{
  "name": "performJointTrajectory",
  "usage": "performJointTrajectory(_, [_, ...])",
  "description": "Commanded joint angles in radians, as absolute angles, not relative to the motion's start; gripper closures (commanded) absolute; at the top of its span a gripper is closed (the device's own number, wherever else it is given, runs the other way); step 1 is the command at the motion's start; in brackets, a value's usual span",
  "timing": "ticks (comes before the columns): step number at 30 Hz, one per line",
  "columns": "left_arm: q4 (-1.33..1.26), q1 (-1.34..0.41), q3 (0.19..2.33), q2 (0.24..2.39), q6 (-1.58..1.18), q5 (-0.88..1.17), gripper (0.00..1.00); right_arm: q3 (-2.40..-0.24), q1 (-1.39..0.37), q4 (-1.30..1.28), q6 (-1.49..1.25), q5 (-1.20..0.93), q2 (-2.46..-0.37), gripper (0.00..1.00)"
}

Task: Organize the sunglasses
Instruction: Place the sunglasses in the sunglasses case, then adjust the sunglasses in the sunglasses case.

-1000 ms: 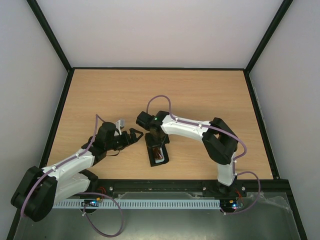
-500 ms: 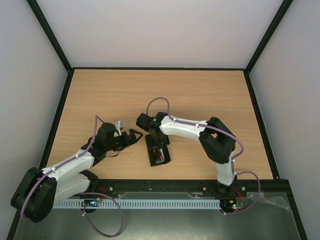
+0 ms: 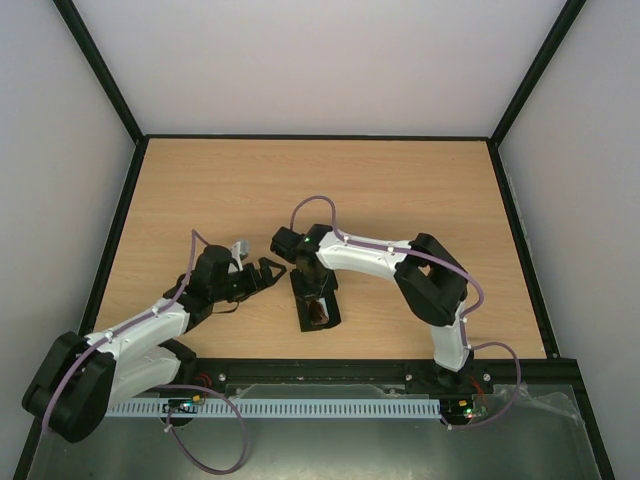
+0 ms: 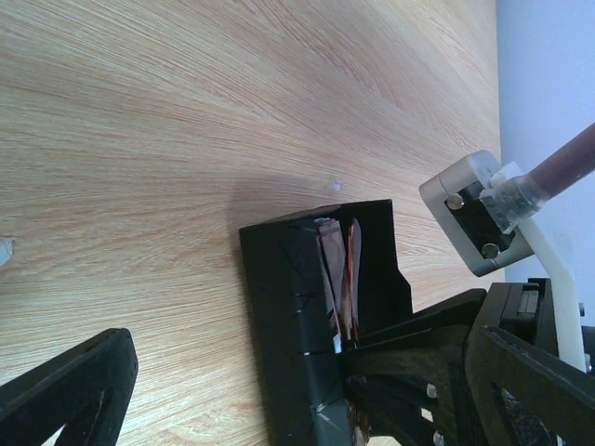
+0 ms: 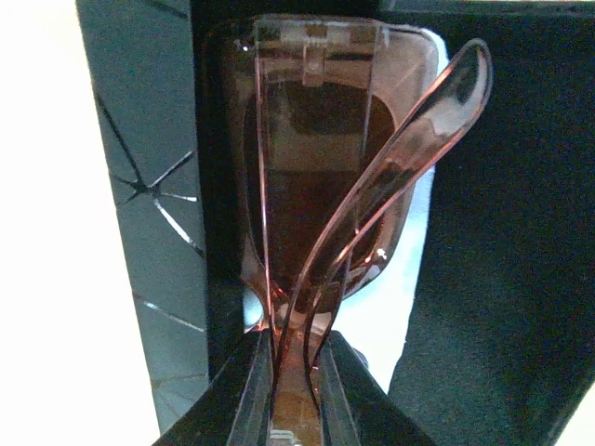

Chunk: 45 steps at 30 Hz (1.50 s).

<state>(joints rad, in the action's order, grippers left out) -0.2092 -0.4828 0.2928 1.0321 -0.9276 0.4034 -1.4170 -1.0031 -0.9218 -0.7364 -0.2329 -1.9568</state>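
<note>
Two robot arms meet near the middle of a light wooden table. Since a moment ago, the right arm's wrist has edged slightly leftward, and the loop of its purple cable has shifted with it; the left arm looks unchanged. The right pincer is clenched on the middle of the folded brown sunglasses, which stand on edge inside the open black case. The left pincer hangs released, fingers spread wide, just beside the case's left side and not touching it. Pale walls with black corner rails enclose the table on three sides.
</note>
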Motion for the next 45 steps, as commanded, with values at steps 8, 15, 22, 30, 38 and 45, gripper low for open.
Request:
performJointTrajectory(8, [-0.215,-0.477,0.286,1.032,-0.928,0.406,0.01,-1.492,-1.025,-1.002,-0.734,-0.208,-1.960,0.77])
performJointTrajectory(15, [-0.209,-0.478,0.283,1.037,-0.927,0.404,0.00,-1.478,-1.025,-0.992,-0.741,-0.197,-1.920,0.70])
performJointTrajectory(22, [-0.168,-0.481,0.275,1.010,-0.932,0.403,0.00,-1.501,-1.025,-0.972,-0.748,-0.169,-1.858,0.67])
performJointTrajectory(30, [-0.031,-0.604,0.305,0.970,-1.002,0.322,0.01,-1.383,-0.978,-0.864,-0.774,-0.091,-1.682,0.61])
performJointTrajectory(38, [0.040,-0.785,0.385,1.013,-1.111,0.150,0.01,-1.171,-0.867,-0.735,-0.739,-0.114,-1.492,0.56])
performJointTrajectory(45, [0.097,-0.893,0.511,1.182,-1.139,0.052,0.01,-1.066,-0.814,-0.676,-0.703,-0.158,-1.421,0.55])
